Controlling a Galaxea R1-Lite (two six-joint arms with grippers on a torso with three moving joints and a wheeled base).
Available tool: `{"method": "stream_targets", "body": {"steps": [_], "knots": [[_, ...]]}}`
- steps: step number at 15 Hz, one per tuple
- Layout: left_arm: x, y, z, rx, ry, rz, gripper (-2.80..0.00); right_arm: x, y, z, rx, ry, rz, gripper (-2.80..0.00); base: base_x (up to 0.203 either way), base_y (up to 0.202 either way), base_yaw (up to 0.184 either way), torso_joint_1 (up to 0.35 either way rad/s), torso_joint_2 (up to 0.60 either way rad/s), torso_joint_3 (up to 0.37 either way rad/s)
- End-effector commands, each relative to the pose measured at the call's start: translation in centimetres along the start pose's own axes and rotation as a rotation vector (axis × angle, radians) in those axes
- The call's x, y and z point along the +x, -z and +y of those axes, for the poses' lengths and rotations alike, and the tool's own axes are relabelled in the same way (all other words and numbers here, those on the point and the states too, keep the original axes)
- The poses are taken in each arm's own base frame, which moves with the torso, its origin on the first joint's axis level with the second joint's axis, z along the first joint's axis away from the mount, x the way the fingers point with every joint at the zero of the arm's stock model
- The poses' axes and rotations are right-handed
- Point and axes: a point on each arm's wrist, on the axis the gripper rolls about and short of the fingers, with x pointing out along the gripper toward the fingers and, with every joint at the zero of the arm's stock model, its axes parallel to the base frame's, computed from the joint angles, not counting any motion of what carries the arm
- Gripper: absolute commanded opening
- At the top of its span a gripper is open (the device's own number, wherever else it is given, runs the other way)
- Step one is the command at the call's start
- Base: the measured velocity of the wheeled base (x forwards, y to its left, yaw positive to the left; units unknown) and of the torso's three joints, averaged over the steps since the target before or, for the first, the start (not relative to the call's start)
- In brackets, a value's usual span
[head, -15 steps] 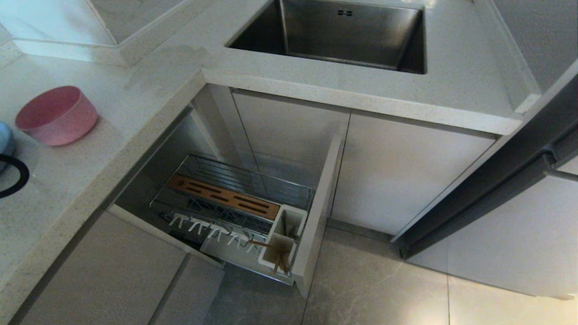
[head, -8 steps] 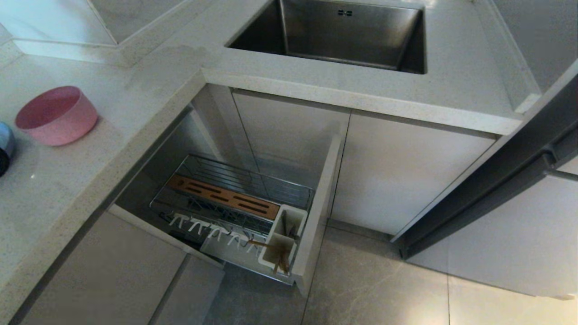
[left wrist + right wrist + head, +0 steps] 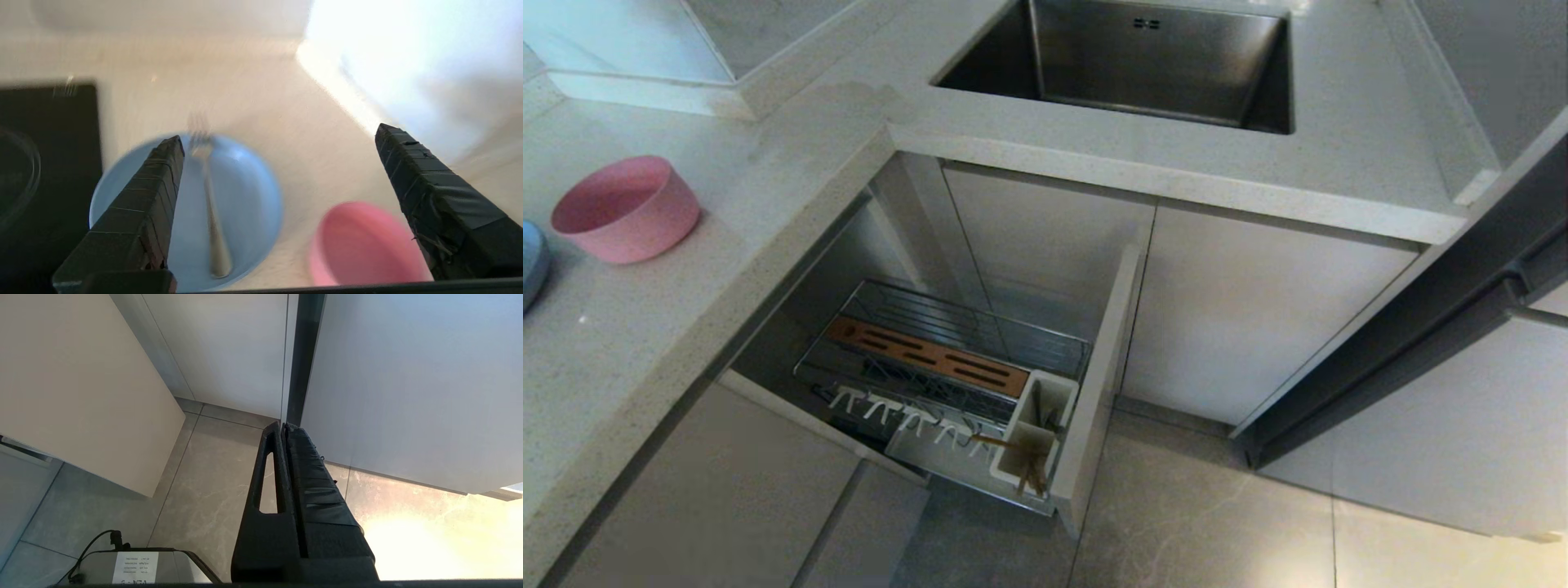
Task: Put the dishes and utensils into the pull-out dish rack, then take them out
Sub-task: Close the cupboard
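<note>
My head camera looks steeply down from above the counter (image 3: pixel 645 343) corner onto the sink (image 3: pixel 1143 65) and the pull-out dish rack (image 3: pixel 947 384). My left wrist camera hangs close over that counter, sharing the pink bowl (image 3: pixel 625 208) and the pale-blue plate (image 3: pixel 241 192) with the head view. My right wrist camera points down, low, at floor tiles (image 3: pixel 204 490) and cabinet fronts (image 3: pixel 408 384).

Blue plate (image 3: pixel 529 261) cut off by head view's edge; utensil (image 3: pixel 210 212) on it blurred.

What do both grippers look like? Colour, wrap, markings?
Left gripper: two long black tapered jaws wrapped in ridged black tape, fraying on one. Right gripper: also black, one jaw bare moulded plastic with a long slot, the other tape-wrapped. No markings or cables visible on either.
</note>
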Motion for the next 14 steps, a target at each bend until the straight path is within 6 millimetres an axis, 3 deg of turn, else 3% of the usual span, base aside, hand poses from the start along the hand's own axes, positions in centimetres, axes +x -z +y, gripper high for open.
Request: {"method": "stream_targets", "body": {"steps": [1, 4, 9, 11, 14], "knots": [[-3.7, -2.9, -0.3, 0.007, 0.091, -0.081, -2.80, 0.0, 0.0, 0.0, 0.000, 0.000, -0.001, -2.80, 0.000, 0.000, 0.000, 0.000, 0.00, 0.000], [-6.7, -4.5, -0.6, 0.139, 0.232, -0.106, -2.80, 0.0, 0.0, 0.0, 0.000, 0.000, -0.001, -2.80, 0.000, 0.000, 0.000, 0.000, 0.00, 0.000], [-9.6, -6.8, 0.0, 0.164, 0.331, -0.122, -2.80, 0.0, 0.0, 0.0, 0.000, 0.000, -0.001, -2.80, 0.000, 0.000, 0.000, 0.000, 0.00, 0.000], [-10.2, -6.8, 0.3, 0.206, 0.391, -0.041, -2.80, 0.0, 0.0, 0.0, 0.000, 0.000, -0.001, -2.80, 0.000, 0.000, 0.000, 0.000, 0.00, 0.000], [-11.1, -4.8, 1.2, 0.321, 0.473, 0.251, -2.80, 0.0, 0.0, 0.0, 0.000, 0.000, -0.001, -2.80, 0.000, 0.000, 0.000, 0.000, 0.00, 0.000]]}}
